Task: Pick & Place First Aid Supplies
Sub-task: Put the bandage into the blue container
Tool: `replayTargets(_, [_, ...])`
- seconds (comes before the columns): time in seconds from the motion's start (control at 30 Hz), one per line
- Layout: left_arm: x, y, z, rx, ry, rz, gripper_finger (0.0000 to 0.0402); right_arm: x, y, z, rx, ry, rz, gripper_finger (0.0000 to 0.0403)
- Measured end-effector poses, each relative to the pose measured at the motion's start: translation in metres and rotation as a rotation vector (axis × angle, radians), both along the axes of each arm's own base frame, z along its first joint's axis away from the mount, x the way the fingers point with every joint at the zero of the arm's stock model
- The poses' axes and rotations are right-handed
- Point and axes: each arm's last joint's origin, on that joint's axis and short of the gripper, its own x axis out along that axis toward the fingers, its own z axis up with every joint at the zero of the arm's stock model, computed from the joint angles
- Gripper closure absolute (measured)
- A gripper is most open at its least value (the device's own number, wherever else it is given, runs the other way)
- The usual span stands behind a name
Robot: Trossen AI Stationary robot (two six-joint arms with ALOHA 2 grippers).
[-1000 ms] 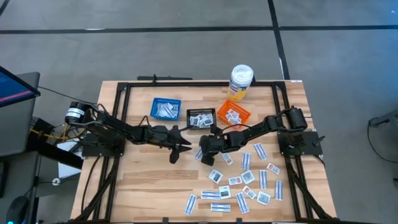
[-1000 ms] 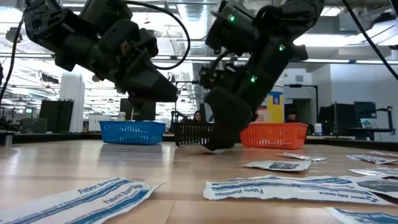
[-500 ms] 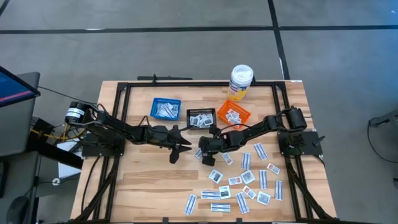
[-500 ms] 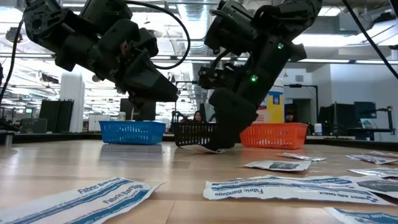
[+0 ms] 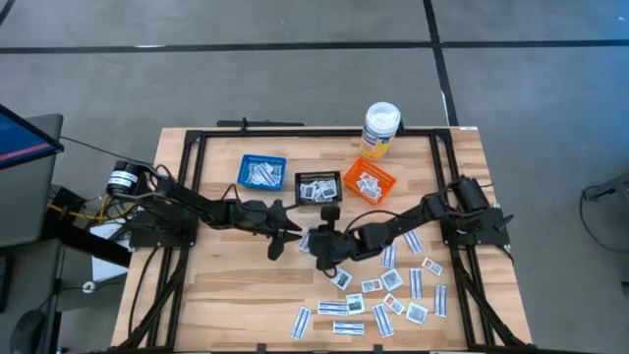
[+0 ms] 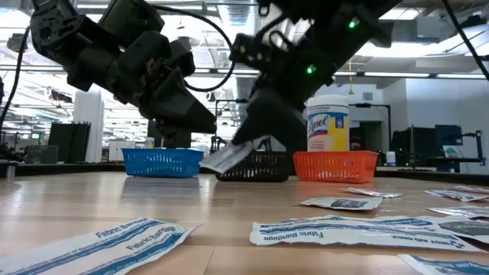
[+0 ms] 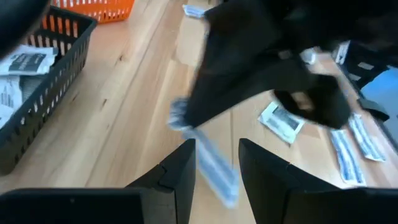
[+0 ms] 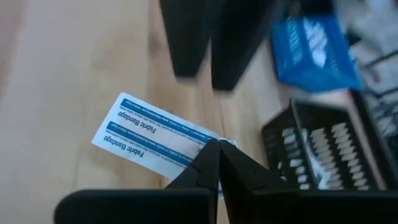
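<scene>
My right gripper (image 8: pixel 217 153) is shut on a narrow white strip printed "Fabric Bandage" (image 8: pixel 149 138) and holds it above the wood table near its middle (image 5: pixel 313 243). Just to its left, my left gripper (image 5: pixel 287 233) waits open, and the strip (image 7: pixel 208 158) shows blurred in front of its fingers. Many more first aid supplies (image 5: pixel 388 285), white strips and small squares, lie flat on the table's near right part. Blue (image 5: pixel 261 172), black (image 5: pixel 316 187) and orange (image 5: pixel 368 181) baskets stand in a row behind the grippers, each with packets inside. My right gripper pinches one end of the bandage strip (image 8: pixel 200 148) between its two fingertips. The fingers slant down from the table's right and lie across the strip. The strip (image 6: pixel 233 156) sticks out sideways from the fingers, tilted with its free end lower, clear of the table.
A tall white bottle with a yellow label (image 5: pixel 380 130) stands at the far edge behind the orange basket. A black frame (image 5: pixel 197 138) runs round the table's edges. Bare wood (image 5: pixel 236 285) lies at the near left. Loose strips (image 6: pixel 344 229) lie close to the low camera.
My right gripper has shut on the bandage strip, risen, rolled at the wrist and gone toward the table's left and near edge, closer to my left gripper. The strip has come up off the table with it.
</scene>
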Motion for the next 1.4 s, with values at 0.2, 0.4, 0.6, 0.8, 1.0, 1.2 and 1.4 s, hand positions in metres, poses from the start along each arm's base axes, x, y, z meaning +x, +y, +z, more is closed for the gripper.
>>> replayTargets(0.2, [0.004, 0.003, -0.012, 0.010, 0.049, 0.027, 0.0279, 0.001, 0.011, 0.005, -0.013, -0.049, 0.048, 0.0399])
replayTargets(0.4, [0.005, 0.005, -0.014, 0.003, 0.049, 0.019, 0.0279, 0.002, 0.009, 0.005, -0.013, -0.050, 0.041, 0.0401])
replayTargets(0.6, [0.005, 0.005, -0.012, -0.049, 0.034, 0.025, 0.0279, 0.004, 0.005, 0.005, -0.012, -0.053, 0.032, 0.0402])
replayTargets(0.8, [0.006, 0.006, -0.012, -0.057, 0.034, 0.044, 0.0279, -0.002, 0.014, 0.003, -0.081, 0.019, 0.105, 0.0402])
replayTargets(1.0, [0.006, 0.012, -0.012, -0.153, 0.041, 0.096, 0.0279, -0.003, 0.023, 0.006, -0.150, -0.002, 0.106, 0.0402])
replayTargets(1.2, [0.006, 0.012, -0.012, -0.173, 0.043, 0.103, 0.0279, 0.000, 0.019, 0.008, -0.144, -0.041, 0.084, 0.0403])
replayTargets(1.4, [0.006, 0.012, -0.012, -0.197, 0.044, 0.111, 0.0279, -0.002, 0.018, 0.006, -0.155, -0.002, 0.088, 0.0403])
